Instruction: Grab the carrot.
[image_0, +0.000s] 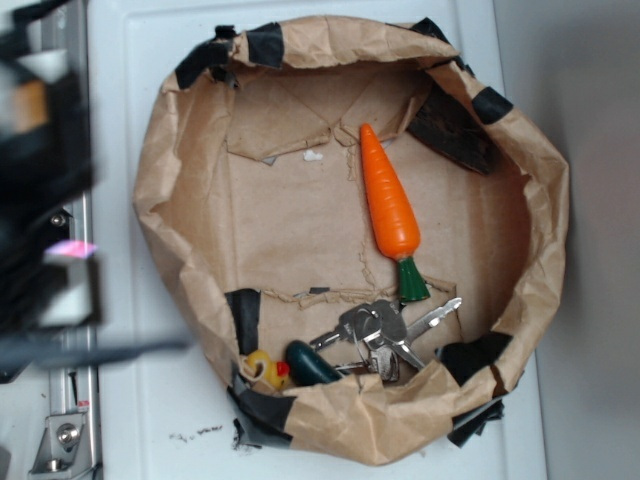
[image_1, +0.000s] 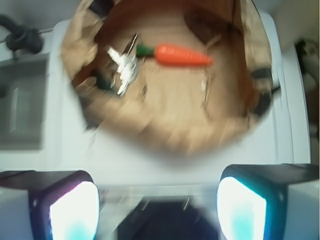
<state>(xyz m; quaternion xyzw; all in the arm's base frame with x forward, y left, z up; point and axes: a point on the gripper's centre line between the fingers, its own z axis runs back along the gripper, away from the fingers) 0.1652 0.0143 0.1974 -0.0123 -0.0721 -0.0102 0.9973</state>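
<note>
The glossy orange plastic carrot (image_0: 390, 205) lies inside the crumpled brown paper bag (image_0: 545, 170) on the white desk (image_0: 130, 400), near silver keys (image_0: 385, 330). The hand (image_1: 157, 200) hangs spread, outside the bag.

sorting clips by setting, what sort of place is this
Probably a robotics lab: a white tabletop, beside the robot's metal mounting rail, holds a taped brown paper bag bin with a toy carrot and keys.

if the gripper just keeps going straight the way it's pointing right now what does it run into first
Probably the brown paper bag's near rim, judging from the wrist view. The open gripper is outside the bag; the carrot lies farther in. Depth is blurry, so that's uncertain.
</note>
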